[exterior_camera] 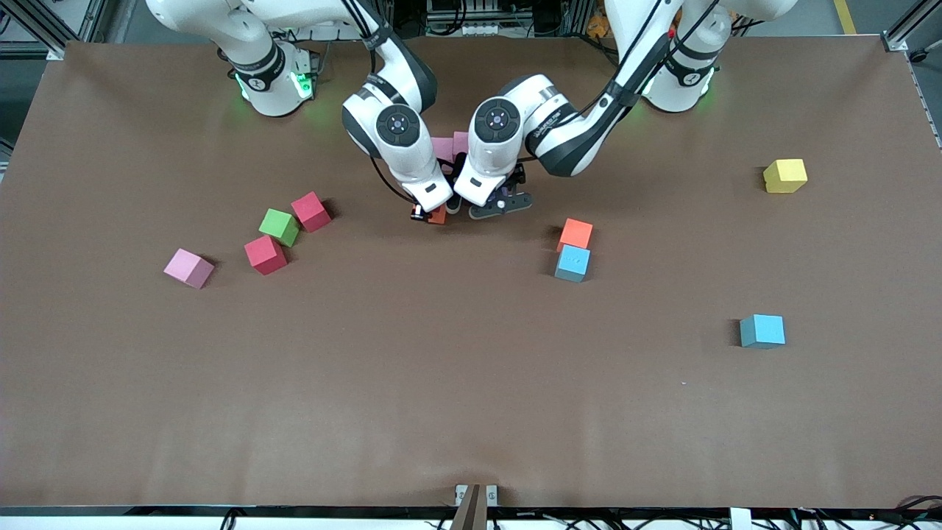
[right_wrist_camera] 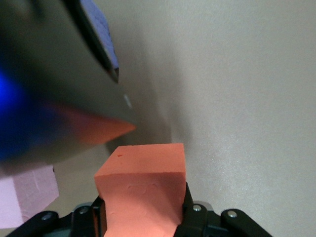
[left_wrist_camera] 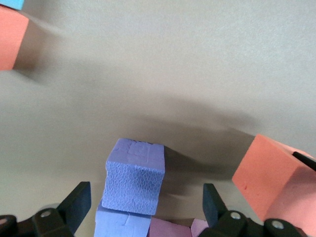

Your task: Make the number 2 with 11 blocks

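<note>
We hold an orange block [right_wrist_camera: 143,192] clamped in our right hand [right_wrist_camera: 143,217]; our left hand [left_wrist_camera: 143,207], fingers apart around the purple block [left_wrist_camera: 136,175], could knock it askew

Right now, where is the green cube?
In the front view the green cube sits toward the right arm's end of the table, between two red cubes, with a pink cube nearby.

Both arms [exterior_camera: 412,110] are glossy white with black joint bands, black cables, round dark caps and green-lit bases; the fingers [left_wrist_camera: 74,205] are black with small silver screws.
</note>
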Tool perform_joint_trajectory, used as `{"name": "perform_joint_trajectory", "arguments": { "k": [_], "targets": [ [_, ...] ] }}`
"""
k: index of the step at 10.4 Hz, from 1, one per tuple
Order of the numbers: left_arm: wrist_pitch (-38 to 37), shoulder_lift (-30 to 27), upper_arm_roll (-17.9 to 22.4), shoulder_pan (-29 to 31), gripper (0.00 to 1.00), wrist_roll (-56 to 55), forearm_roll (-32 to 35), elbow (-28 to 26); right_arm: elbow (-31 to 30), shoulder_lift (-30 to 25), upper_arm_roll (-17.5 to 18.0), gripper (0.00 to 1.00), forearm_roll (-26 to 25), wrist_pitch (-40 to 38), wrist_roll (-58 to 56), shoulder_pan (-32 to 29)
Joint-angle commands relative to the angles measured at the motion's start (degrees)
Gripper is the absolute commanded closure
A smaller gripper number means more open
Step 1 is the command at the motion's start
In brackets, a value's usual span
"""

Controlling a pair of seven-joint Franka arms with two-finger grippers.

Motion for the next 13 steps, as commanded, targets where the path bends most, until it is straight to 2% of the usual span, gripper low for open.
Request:
{"name": "perform_joint_trajectory", "arguments": {
  "k": [1,5,9,13],
  "targets": [
    [-3.99,-6.14,-0.24,3.29,0.0,0.81,1.53,-0.67,-2.07,-0.25,-0.73,0.94,0.62,2.38,1.48,1.52],
    [-6.72,-8.7,-0.24,7.25,0.0,3.99,1.71,-0.76,-2.78,0.02,-0.73,0.94,0.53,3.53,1.48,1.87],
    [-10.5,-9.85,-0.07,12.78,0.0,14.77,1.79,-1.29,-2.6,0.54,-0.82,0.94,0.53,4.67,3.93,4.67],
    [-10.5,-8.09,-0.24,15.52,0.0,25.24,10.22,-2.52,-0.85,2.12,-1.08,0.95,0.36,5.2,7.01,8.28]
  ]
}}
